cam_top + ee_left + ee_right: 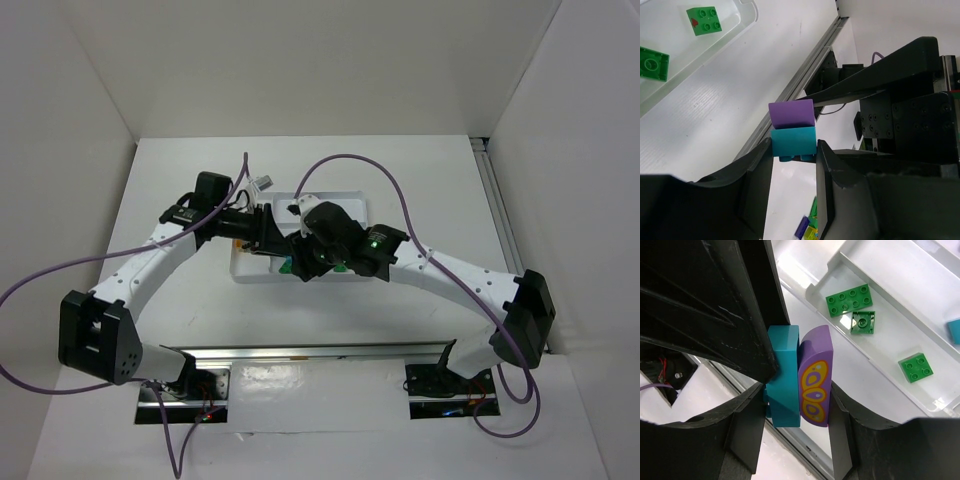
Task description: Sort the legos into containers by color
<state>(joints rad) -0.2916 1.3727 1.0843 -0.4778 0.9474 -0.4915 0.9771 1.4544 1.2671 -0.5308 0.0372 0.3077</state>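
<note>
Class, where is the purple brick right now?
In the right wrist view, the purple brick is joined to the cyan brick between the right gripper's fingers, with the white tray to its right. The left gripper pinches the cyan one.

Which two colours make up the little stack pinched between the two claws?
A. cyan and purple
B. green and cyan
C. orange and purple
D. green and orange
A: the held stack is a cyan brick joined to a purple piece; the only green bricks lie loose in the tray.
</note>
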